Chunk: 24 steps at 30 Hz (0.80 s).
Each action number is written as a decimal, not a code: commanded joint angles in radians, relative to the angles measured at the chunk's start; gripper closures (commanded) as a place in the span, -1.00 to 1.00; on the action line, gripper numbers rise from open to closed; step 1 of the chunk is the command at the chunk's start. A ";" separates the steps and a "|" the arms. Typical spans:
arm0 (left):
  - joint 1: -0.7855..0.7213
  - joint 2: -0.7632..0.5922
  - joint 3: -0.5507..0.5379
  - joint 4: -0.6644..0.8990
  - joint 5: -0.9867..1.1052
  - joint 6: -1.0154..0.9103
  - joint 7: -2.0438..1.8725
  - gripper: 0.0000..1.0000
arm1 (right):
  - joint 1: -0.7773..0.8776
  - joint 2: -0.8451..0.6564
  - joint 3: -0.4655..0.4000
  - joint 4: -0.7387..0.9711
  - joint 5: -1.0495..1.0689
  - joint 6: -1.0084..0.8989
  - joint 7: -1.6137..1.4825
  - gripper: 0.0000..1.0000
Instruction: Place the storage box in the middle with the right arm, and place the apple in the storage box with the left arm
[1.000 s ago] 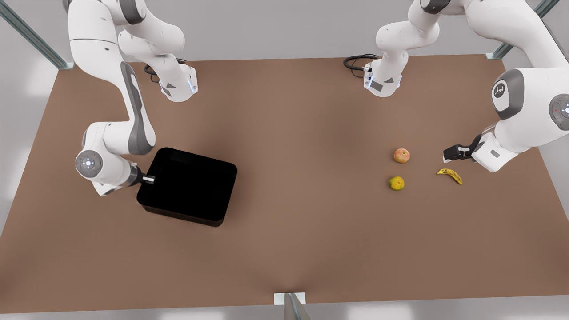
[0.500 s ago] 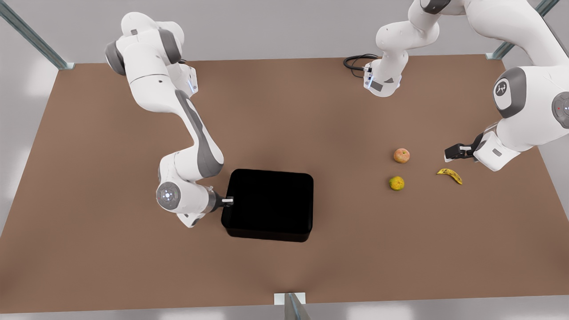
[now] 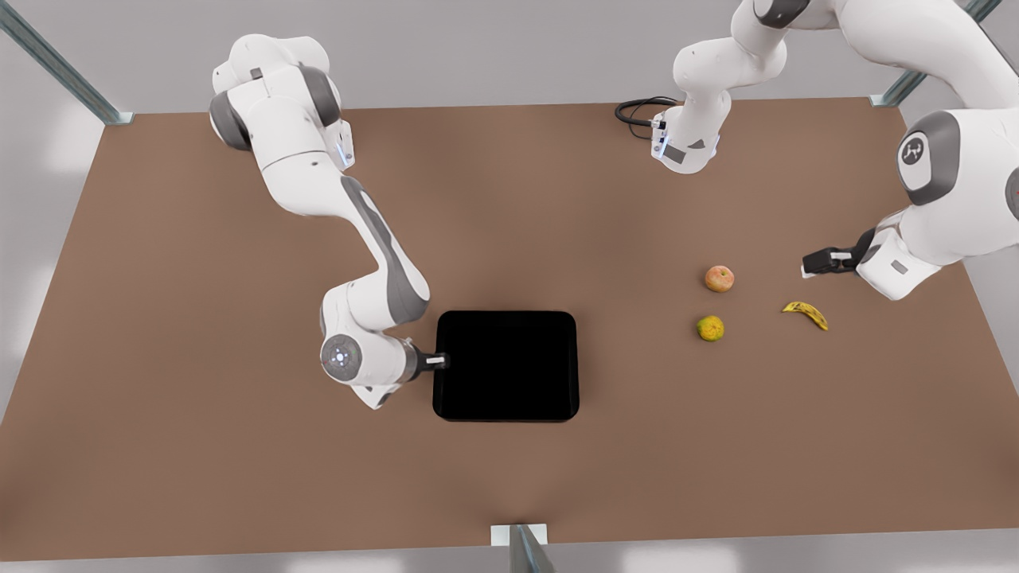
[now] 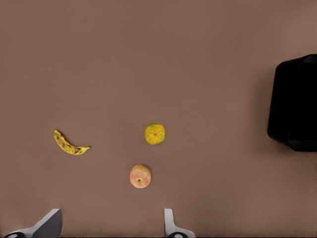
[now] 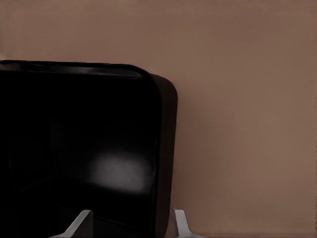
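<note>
The box (image 3: 506, 366) sits mid-frame on the table (image 3: 159, 318), its left wall between the parted fingers of the right end effector (image 3: 440, 360), while the apple (image 3: 719, 278) lies right of centre, just left of the nearer, open left end effector (image 3: 810, 266)

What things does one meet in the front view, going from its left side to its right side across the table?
Right gripper at the box wall → storage box → yellow-green fruit → apple → banana → left gripper, hanging open above the table.
</note>
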State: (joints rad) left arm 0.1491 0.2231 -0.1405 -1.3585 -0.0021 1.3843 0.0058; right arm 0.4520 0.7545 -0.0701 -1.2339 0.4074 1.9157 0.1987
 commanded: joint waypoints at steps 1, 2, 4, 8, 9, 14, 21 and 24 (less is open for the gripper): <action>-0.014 -0.010 0.001 -0.028 0.001 -0.054 -0.096 -1.00 | -0.003 -0.069 0.000 -0.009 0.008 -0.023 -0.001 -1.00; -0.016 -0.011 0.002 -0.074 0.002 -0.054 -0.098 -1.00 | -0.022 -0.127 -0.019 -0.010 -0.001 -0.133 0.001 -1.00; -0.016 -0.011 0.016 -0.169 0.002 -0.036 -0.096 -1.00 | -0.050 -0.181 -0.206 -0.012 -0.006 -0.409 -0.022 -1.00; -0.062 -0.054 0.024 -0.579 0.001 0.450 -0.110 -1.00 | -0.188 -0.311 -0.321 -0.033 -0.409 -0.572 -0.317 -1.00; -0.063 -0.041 0.024 -0.610 0.001 0.527 -0.110 -1.00 | -0.271 -0.372 -0.321 -0.055 -0.409 -0.573 -0.429 -1.00; -0.089 0.050 0.058 -0.706 -0.002 0.740 -0.083 -1.00 | -0.380 -0.593 -0.106 -0.193 -0.493 -0.624 -0.432 -1.00; -0.091 0.075 0.111 -0.844 -0.002 0.908 -0.056 -1.00 | -0.380 -0.543 -0.099 -0.187 -0.493 -0.616 -0.430 -1.00; -0.091 0.093 0.111 -0.863 -0.002 0.906 -0.056 -1.00 | -0.380 -0.541 -0.099 -0.188 -0.493 -0.610 -0.430 -1.00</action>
State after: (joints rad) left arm 0.0585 0.3130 -0.0293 -2.2170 -0.0059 2.2002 -0.0497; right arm 0.0720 0.2139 -0.1682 -1.4227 -0.0818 1.3196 -0.0794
